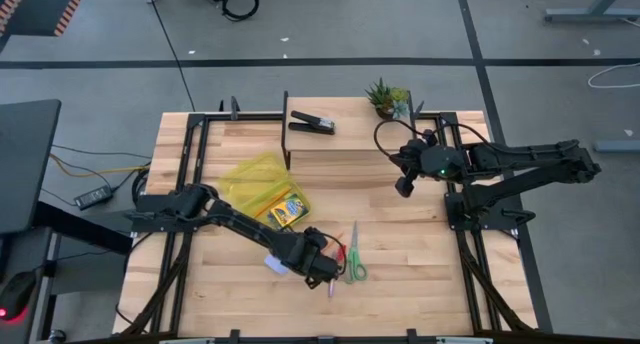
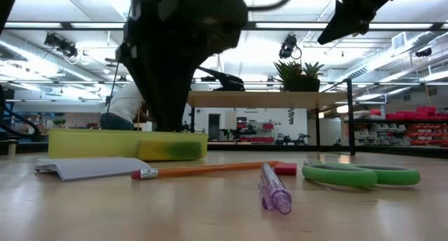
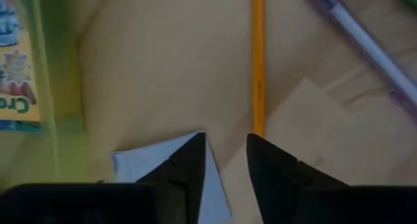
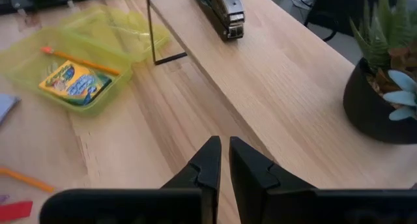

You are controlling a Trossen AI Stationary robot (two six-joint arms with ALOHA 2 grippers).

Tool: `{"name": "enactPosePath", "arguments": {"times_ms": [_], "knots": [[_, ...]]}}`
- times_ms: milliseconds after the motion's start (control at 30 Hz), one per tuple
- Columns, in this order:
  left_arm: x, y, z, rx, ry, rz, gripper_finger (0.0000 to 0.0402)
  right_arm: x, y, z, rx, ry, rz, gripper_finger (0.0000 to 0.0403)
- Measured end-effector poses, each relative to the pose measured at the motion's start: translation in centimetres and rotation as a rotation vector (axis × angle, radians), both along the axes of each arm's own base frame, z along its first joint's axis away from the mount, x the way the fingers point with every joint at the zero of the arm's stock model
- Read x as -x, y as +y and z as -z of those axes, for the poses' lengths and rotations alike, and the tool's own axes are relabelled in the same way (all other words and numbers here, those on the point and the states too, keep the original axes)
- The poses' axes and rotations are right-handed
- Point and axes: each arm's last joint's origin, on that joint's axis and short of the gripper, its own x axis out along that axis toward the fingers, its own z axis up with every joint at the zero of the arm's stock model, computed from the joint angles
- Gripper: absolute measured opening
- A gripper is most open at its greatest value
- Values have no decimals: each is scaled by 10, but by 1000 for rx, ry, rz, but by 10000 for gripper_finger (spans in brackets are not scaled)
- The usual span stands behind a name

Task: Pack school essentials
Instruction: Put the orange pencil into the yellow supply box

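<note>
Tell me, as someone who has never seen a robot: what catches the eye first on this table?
The translucent yellow-green plastic case lies open at the table's middle with a colourful crayon box and an orange pencil inside. Beside it, the left tool sits low over loose stationery: another orange pencil, a clear pink pen and green-handled scissors. The right tool waits raised near a small potted plant.
</note>
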Motion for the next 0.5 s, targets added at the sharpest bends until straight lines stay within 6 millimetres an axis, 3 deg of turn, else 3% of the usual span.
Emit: {"name": "enactPosePath", "arguments": {"times_ms": [200, 500], "knots": [[-10, 4, 10, 52, -4, 66, 153, 0, 0, 0, -22, -10, 22, 39], [-10, -4, 22, 65, 14, 21, 143, 1, 0, 1, -60, -31, 55, 39]]}}
